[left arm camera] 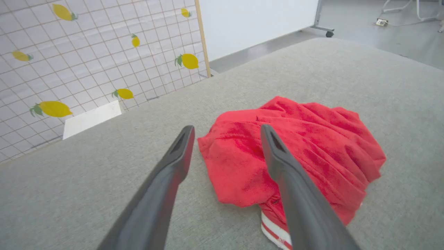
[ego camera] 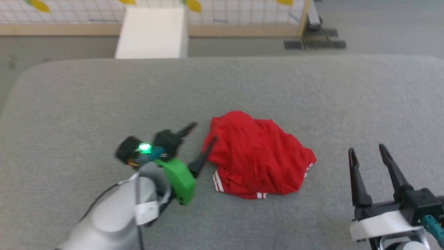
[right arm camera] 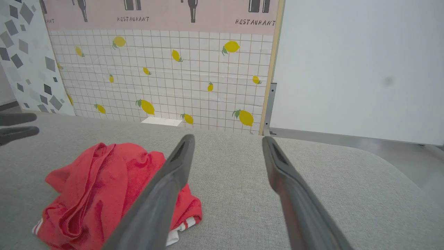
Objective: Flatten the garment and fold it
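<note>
Garment — red crumpled heap; light, limp, unlikely to slip. Grasp: striped trim, probably the hem. Left gripper wide, empty — right gripper likewise.

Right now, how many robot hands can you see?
2. The left hand is open at the red shirt's left edge. The right hand is open at the lower right, apart from the red shirt. The robot has just these two.

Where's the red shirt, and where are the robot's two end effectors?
Shirt (ego camera: 256,156), head view: middle of the crumpled red cloth.
Left end effector (ego camera: 204,132), head view: midway between its open fingertips.
Right end effector (ego camera: 366,148), head view: midway between its open fingertips.
</note>
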You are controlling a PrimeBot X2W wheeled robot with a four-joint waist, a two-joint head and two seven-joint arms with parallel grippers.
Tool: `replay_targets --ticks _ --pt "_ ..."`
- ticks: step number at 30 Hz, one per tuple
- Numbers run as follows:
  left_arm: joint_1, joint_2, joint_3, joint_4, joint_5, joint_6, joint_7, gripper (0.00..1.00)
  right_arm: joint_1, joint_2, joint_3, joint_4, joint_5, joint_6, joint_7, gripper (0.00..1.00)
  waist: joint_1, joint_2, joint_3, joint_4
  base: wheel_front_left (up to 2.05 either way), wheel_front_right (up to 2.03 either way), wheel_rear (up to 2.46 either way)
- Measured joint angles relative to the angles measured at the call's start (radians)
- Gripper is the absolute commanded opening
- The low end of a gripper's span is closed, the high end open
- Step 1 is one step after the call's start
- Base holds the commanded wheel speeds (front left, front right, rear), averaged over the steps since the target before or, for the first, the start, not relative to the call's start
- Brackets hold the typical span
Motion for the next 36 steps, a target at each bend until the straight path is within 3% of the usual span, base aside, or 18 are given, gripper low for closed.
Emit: replay_targets --ticks 7,11,14,24,29,33,36 --pt "0.208 0.101 0.260 -0.276 -0.014 0.172 -0.007 1.00 0.056 0.000 0.009 0.030 -0.001 0.000 0.000 1.00 0.0000 0.0000 -0.081 0.078 0.00 0.00 0.00" --pt "0.386 0.104 0.378 -0.408 0.017 0.256 -0.008 1.00 0.072 0.001 0.009 0.041 -0.001 0.000 0.000 1.00 0.0000 0.0000 -0.117 0.115 0.00 0.00 0.00" --pt "0.502 0.082 0.419 -0.471 0.071 0.275 -0.008 1.00 0.081 0.001 0.010 0.049 -0.001 0.000 0.001 1.00 0.0000 0.0000 -0.139 0.134 0.00 0.00 0.00" --pt "0.680 -0.007 0.456 -0.490 0.165 0.271 -0.008 1.00 0.088 0.001 0.019 0.081 0.003 0.000 0.002 1.00 0.0000 0.0000 -0.171 0.142 0.00 0.00 0.00" --pt "0.681 -0.016 0.453 -0.480 0.180 0.230 -0.007 1.00 0.087 0.001 0.026 0.085 0.005 0.000 0.002 1.00 0.0000 0.0000 -0.163 0.131 0.00 0.00 0.00" --pt "0.661 -0.019 0.422 -0.473 0.171 0.198 0.063 1.00 0.086 0.001 0.027 0.084 0.004 0.000 0.002 1.00 0.0000 0.0000 -0.141 0.118 0.00 0.00 0.00" --pt "0.593 -0.034 0.388 -0.468 0.141 0.165 0.186 1.00 0.081 0.001 0.027 0.079 -0.001 0.000 0.002 1.00 0.0000 0.0000 -0.111 0.105 0.00 0.00 0.00"
